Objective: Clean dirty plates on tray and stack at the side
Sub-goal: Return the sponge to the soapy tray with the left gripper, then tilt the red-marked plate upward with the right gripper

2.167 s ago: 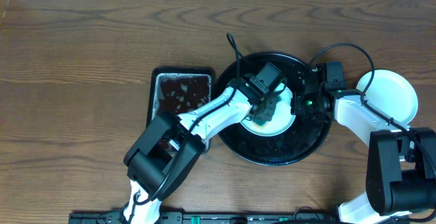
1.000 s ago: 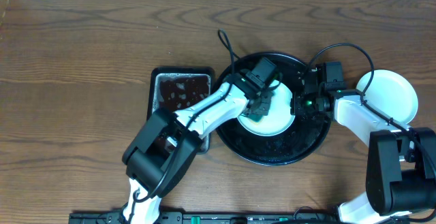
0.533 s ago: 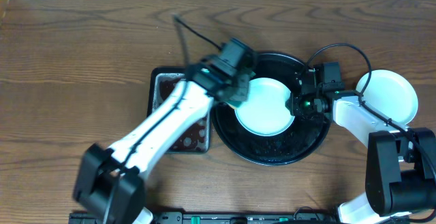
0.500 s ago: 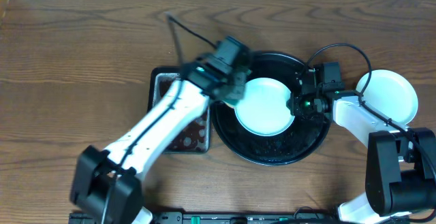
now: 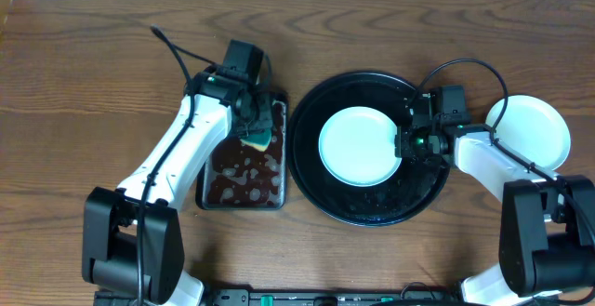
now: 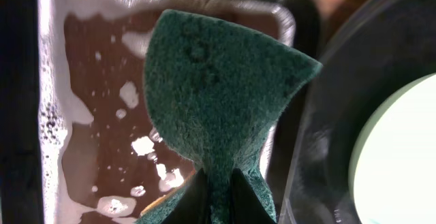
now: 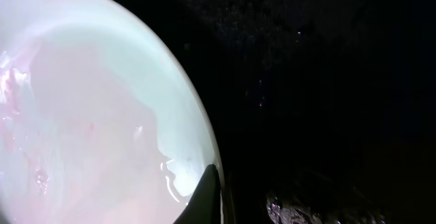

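Note:
A pale blue-green plate (image 5: 358,146) lies on the round black tray (image 5: 414,194). My right gripper (image 5: 405,145) is shut on that plate's right rim; in the right wrist view one dark finger (image 7: 208,197) rests over the wet plate (image 7: 88,101) edge above the tray (image 7: 327,81). My left gripper (image 5: 253,125) is shut on a green sponge (image 5: 261,137), held over the metal pan. In the left wrist view the sponge (image 6: 218,94) fans out above the pinching gripper (image 6: 219,180). Another pale plate (image 5: 530,131) sits on the table right of the tray.
The rectangular metal pan (image 5: 203,194) of brown foamy liquid stands just left of the tray; its rim (image 6: 48,81) and the tray's edge (image 6: 320,149) nearly touch. Cables loop above both arms. Bare wooden table lies to the far left and back.
My left arm has swung left with the sponge, off the plate on the tray and over the pan. The right gripper has stayed on the plate's rim.

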### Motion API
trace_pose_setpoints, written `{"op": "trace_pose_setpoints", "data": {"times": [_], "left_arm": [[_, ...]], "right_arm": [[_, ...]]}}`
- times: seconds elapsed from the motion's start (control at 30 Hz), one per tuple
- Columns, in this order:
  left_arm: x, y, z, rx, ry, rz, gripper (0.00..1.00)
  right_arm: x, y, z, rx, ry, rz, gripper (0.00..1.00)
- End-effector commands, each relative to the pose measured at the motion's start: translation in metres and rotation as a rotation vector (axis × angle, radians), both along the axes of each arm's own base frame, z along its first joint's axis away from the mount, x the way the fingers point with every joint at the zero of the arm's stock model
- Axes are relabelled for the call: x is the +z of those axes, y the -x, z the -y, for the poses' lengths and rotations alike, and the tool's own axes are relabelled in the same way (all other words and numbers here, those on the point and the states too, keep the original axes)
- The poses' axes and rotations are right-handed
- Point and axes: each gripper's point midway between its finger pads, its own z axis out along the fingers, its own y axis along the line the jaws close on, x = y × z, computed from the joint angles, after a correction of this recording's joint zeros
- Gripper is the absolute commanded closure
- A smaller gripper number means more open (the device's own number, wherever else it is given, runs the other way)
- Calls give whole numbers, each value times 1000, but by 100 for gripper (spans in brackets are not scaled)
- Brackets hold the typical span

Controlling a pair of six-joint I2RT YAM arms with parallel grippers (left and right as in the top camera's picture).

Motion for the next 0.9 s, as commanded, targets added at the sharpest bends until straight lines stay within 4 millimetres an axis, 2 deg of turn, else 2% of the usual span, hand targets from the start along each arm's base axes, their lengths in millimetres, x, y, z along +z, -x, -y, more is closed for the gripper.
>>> {"op": "trace_pose_setpoints", "data": {"times": [0.0,0.17,0.4,0.53,0.7,0.87], "left_arm": [[-16,10,-3,-26,19,-46,93],[-36,19,-5,-26,17,-62,93],[-53,22,-6,-37,18,-44,93],[-57,21,-5,-48,19,-27,93],[-57,18,-5,-48,21,-16,93],[-57,18,-5,-48,21,-16,93]], "right_arm": [[32,-11,-4,33,15,104,99],[78,-29,21,-4,164,280,99],[119,-34,43,1,354,422,99],[147,-35,55,-39,539,511,99],[179,-33,41,20,715,625,99],[196,-29,16,126,854,699,99]]}}
